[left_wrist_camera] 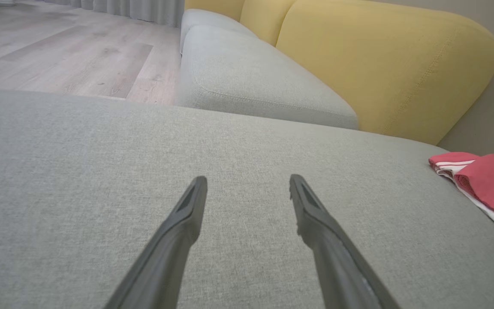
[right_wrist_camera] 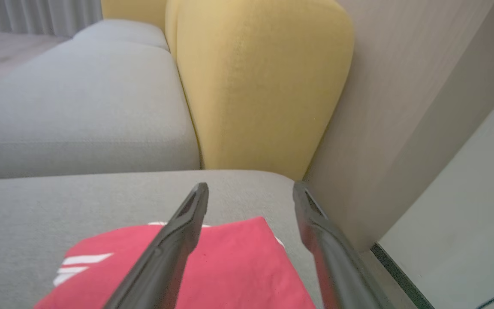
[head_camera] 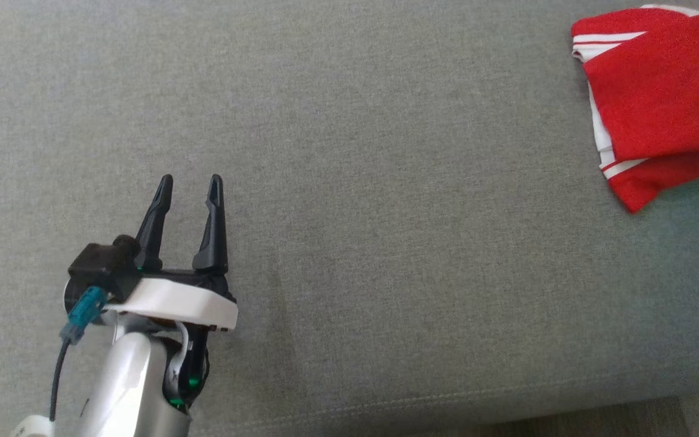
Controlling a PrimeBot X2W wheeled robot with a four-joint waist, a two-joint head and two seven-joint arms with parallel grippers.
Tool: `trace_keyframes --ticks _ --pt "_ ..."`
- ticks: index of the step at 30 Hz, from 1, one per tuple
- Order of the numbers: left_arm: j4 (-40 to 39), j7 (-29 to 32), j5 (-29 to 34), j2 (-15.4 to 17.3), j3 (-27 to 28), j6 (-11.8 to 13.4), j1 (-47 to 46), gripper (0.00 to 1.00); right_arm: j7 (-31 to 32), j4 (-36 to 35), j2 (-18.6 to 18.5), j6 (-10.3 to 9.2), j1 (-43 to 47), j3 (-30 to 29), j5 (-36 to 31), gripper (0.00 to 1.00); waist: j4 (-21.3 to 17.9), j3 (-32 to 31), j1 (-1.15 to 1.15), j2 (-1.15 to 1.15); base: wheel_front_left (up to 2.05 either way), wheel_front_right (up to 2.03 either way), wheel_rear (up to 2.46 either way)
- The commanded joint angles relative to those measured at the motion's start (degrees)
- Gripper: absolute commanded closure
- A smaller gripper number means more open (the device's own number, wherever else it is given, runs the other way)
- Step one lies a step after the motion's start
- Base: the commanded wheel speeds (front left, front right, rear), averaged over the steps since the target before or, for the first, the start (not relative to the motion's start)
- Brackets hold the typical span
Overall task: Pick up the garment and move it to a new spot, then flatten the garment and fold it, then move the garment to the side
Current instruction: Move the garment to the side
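Both left gripper (head_camera: 191, 180) and right gripper (right_wrist_camera: 251, 186) have fingers apart; garment (head_camera: 665, 103) seems soft, light, so pinch its folded edge.

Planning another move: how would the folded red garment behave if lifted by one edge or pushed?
The red garment is thin layered cloth, so it would probably droop and unfold if lifted by one edge. It looks light. Pushed across the woven grey cushion, it would likely bunch rather than slide cleanly.
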Motion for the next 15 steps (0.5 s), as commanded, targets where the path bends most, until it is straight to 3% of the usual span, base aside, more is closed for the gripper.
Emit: trace_keyframes --ticks 1,15 --pt "-2.0 -0.7 -0.4 0.2 2.2 -0.1 -0.9 0.00 -1.4 -3.1 0.3 0.37 -0.9 1.8 0.7 0.00 0.0 -0.9 0.00 0.00 0.00 0.00 0.00" --pt "-2.8 -0.7 -3.5 0.2 4.6 2.9 2.1 0.00 -5.2 -19.1 9.1 0.37 12.9 8.8 5.0 0.00 3.2 -9.2 0.00 0.00 0.00 0.00 0.00"
